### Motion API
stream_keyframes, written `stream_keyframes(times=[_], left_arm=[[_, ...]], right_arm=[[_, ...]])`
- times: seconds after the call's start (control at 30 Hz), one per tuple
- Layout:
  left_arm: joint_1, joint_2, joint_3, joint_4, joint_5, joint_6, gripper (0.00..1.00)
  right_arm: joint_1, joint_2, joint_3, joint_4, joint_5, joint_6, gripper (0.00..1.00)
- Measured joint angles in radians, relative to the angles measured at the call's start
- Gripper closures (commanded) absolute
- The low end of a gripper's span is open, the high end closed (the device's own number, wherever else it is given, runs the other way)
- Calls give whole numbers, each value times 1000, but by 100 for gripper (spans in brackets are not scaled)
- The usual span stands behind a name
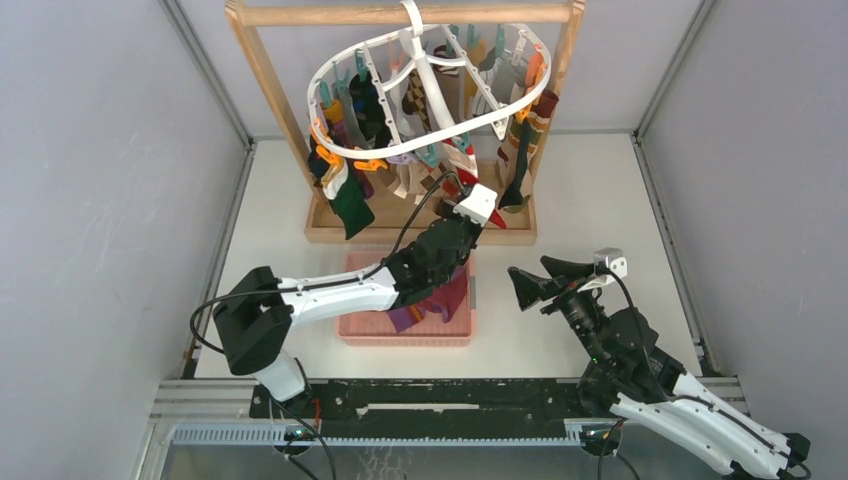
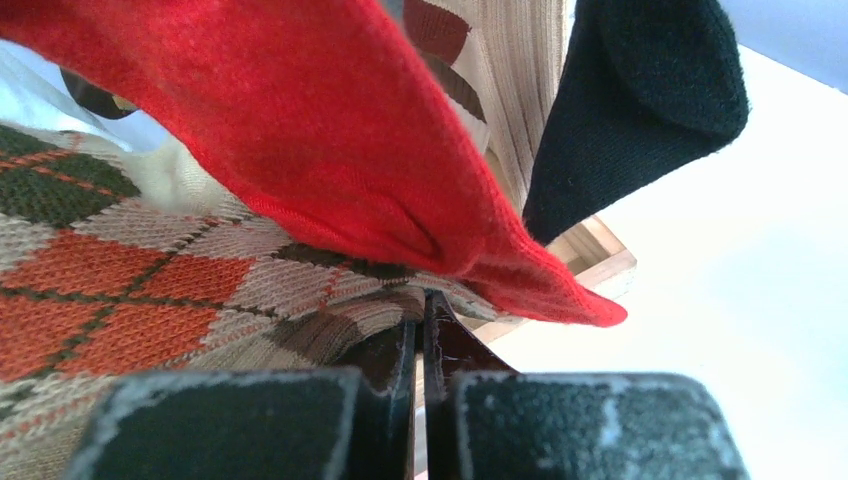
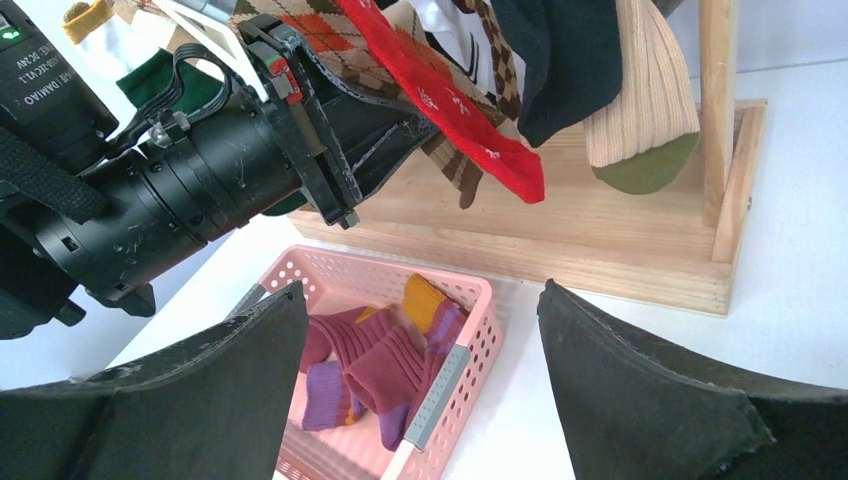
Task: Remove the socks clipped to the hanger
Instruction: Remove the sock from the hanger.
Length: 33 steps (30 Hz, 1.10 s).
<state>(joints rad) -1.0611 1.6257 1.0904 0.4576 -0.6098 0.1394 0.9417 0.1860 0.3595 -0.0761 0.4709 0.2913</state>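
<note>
The white oval hanger hangs from a wooden frame with several socks clipped round it. My left gripper reaches up under its front edge. In the left wrist view the left gripper is shut, its tips pinching the lower edge of an orange and beige argyle sock. A red sock lies draped just above the tips and a black sock hangs to the right. My right gripper stands open and empty over the table, right of the basket; the right gripper looks toward the basket.
A pink perforated basket sits in front of the wooden stand, under the left arm, holding maroon, purple and mustard socks. The stand's base and right post are close behind. Grey walls enclose the table.
</note>
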Motion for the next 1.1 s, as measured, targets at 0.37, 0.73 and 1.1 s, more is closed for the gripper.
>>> stream_keyframes(times=[0.37, 0.73, 1.1], left_arm=[[-15, -129, -204, 40, -24, -45, 99], [-39, -389, -489, 73, -88, -89, 98], [-43, -840, -729, 50, -166, -123, 100]], right_arm=[[0, 2, 0, 11, -7, 2, 9], [-4, 227, 16, 155, -94, -16, 12], [16, 433, 118, 307, -203, -32, 20]])
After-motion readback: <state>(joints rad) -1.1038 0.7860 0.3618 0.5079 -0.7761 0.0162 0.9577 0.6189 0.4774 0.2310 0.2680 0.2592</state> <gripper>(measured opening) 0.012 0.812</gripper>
